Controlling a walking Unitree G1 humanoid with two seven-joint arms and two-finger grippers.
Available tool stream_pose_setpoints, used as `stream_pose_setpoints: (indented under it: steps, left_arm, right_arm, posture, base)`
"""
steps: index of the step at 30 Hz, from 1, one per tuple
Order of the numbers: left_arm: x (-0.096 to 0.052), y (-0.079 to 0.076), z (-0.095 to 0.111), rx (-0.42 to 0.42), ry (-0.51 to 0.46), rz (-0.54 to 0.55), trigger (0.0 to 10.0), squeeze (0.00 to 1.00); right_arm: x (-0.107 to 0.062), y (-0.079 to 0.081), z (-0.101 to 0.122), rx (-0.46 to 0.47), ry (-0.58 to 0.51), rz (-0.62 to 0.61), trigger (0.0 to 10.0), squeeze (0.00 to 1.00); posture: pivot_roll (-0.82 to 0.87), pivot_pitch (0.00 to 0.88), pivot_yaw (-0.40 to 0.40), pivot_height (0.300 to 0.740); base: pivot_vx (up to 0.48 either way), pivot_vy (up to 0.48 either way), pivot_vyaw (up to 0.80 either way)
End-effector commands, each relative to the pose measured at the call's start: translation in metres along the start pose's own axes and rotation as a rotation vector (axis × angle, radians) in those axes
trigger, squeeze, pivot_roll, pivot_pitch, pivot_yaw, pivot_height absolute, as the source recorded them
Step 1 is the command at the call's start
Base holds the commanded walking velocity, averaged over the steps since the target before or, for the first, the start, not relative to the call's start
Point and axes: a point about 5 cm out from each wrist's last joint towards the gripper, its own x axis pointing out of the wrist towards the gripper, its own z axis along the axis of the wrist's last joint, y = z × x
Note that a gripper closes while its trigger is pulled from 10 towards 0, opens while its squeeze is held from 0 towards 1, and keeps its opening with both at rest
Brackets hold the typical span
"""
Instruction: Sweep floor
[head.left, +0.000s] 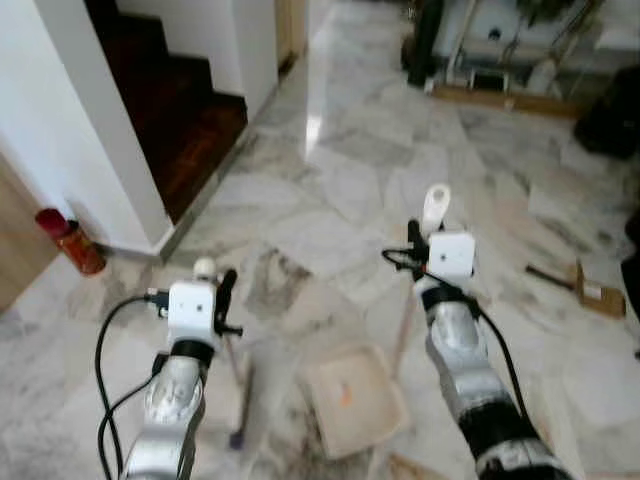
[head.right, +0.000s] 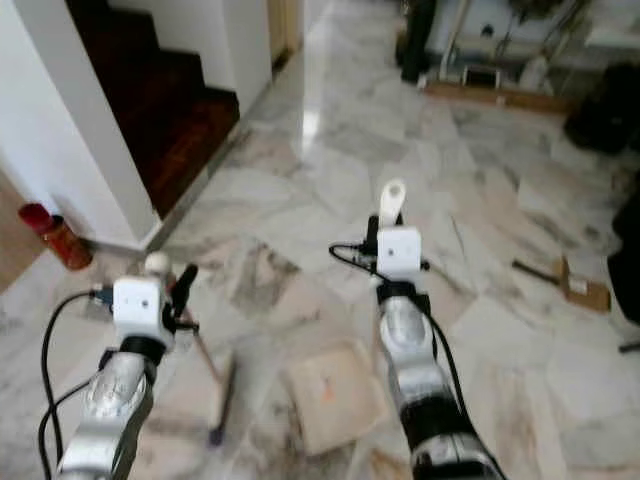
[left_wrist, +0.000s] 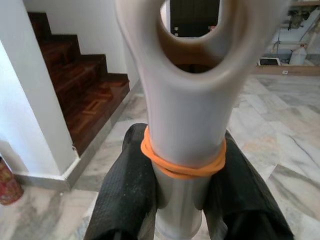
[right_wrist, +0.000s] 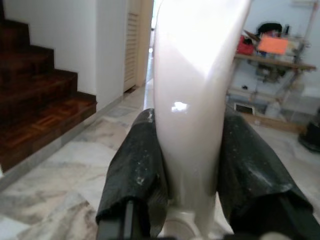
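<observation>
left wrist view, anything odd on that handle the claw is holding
Yes: an orange rubber band is wound several times around the pale handle, right above where the left claw clamps it. The handle itself looks undamaged, with its hanging hole at the end.

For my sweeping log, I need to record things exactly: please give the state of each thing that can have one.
Left gripper: shut on broom handle, orange rubber band around it.
Right gripper: shut on dustpan handle.
Dustpan: resting on the marble floor, pan facing up.
Red canister: standing by the wall corner.
</observation>
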Motion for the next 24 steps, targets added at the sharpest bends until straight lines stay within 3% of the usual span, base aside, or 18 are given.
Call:
stream_pose_setpoints:
  steps: [1, 24]
  left_arm:
    - [0.0023, 0.008, 0.0058, 0.033, -0.028, 0.019, 10.0, 0.0]
    - [0.0094, 0.0115, 0.0059, 0.046, -0.033, 0.032, 10.0, 0.0]
  right_arm:
    - [0.0057, 0.0078, 0.0123, 0.029, -0.051, 0.016, 10.0, 0.0]
    - [0.0106, 0.0049, 0.0137, 0.038, -0.05, 0.008, 10.0, 0.0]
  posture:
    - [0.06, 0.088, -0.029, 0.74]
    - [0.07, 0.078, -0.031, 0.74]
  base:
    - [0.311, 0.0, 0.0]
    - [0.361, 0.0, 0.08]
